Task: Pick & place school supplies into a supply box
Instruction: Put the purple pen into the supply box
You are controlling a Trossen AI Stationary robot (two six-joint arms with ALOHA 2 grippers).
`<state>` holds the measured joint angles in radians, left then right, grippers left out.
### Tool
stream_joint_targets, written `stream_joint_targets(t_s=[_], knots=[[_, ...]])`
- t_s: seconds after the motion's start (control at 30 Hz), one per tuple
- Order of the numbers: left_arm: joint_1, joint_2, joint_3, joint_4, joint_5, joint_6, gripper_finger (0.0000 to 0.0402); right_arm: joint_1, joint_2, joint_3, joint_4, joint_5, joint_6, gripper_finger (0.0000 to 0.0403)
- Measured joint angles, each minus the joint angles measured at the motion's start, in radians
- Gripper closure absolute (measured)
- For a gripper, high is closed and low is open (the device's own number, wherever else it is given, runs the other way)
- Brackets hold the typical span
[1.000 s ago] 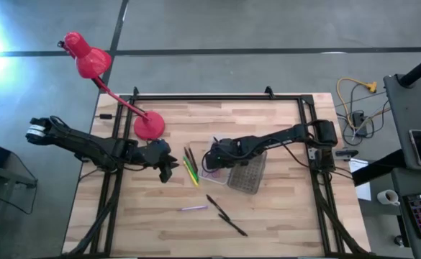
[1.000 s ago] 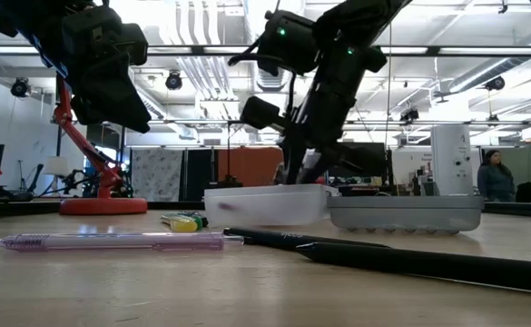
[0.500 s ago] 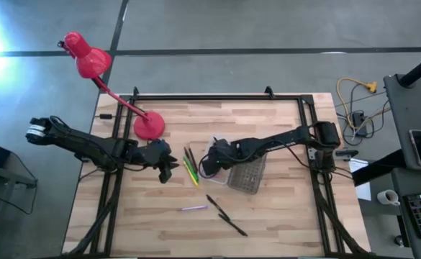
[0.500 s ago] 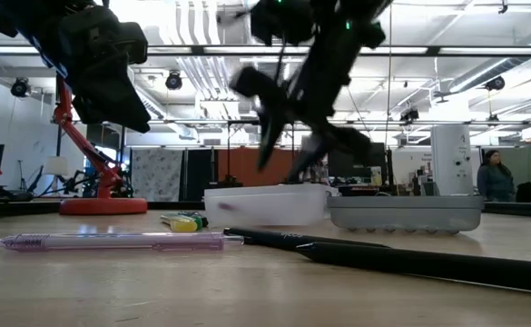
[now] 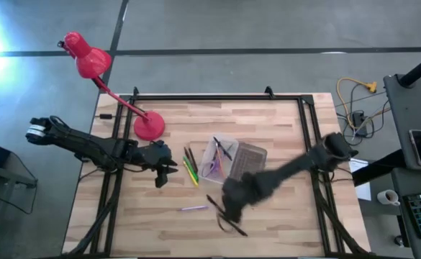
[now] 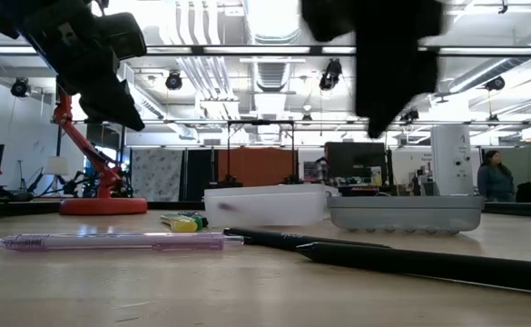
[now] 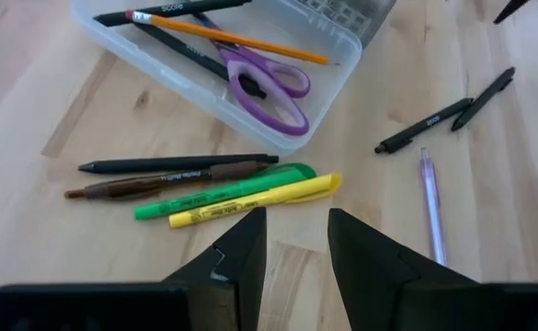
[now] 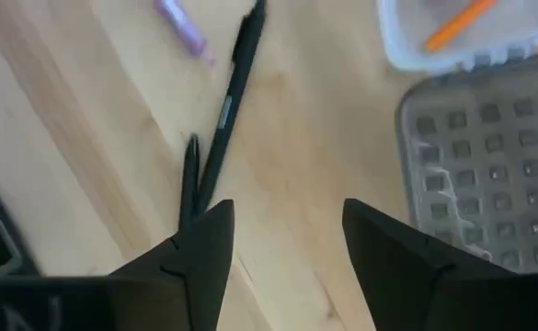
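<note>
Above two black pens hovers the right tool (fingers apart, empty), red lamp far off

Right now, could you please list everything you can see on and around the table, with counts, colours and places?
supply box: one, clear, mid-table, open, holding purple scissors, an orange pencil and black pens
lid: one, grey dotted, lying beside the box
green highlighter and yellow highlighter: one each, on the wood beside the box
black pen and brown pen: one each, next to the highlighters
loose black pens: two, on the table's near part
purple pen: one, close to them
desk lamp: one, red, far left corner
left gripper: open, left of the highlighters
right gripper: open, above the loose black pens
</note>
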<state>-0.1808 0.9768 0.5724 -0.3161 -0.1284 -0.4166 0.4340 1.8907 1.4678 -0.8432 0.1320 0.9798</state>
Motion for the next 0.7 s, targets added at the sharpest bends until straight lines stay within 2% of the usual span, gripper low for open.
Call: stream_joint_targets(t_s=[0.1,0.23,0.3,0.33,0.5,0.7], knots=[[0.000,0.000,-0.010,0.004,0.017,0.000,0.0299,0.105,0.008,-0.004,-0.023,0.110,0.066,0.0215],[-0.008,0.019,-0.014,0.035,0.166,0.062,0.0299,0.208,0.034,-0.004,0.007,0.126,0.140,0.0218],[-0.033,0.045,-0.014,0.044,0.201,0.105,0.0299,0.242,0.051,-0.004,0.019,0.133,0.175,0.0217],[-0.047,0.060,-0.013,0.049,0.195,0.126,0.0299,0.255,0.061,-0.004,0.019,0.144,0.191,0.0216],[-0.134,0.164,0.032,0.058,0.038,0.161,0.0299,0.289,0.121,-0.005,0.013,0.152,0.381,0.0207],[-0.221,0.306,0.101,0.106,0.001,0.156,0.0299,0.337,0.148,-0.005,-0.030,0.114,0.634,0.0199]])
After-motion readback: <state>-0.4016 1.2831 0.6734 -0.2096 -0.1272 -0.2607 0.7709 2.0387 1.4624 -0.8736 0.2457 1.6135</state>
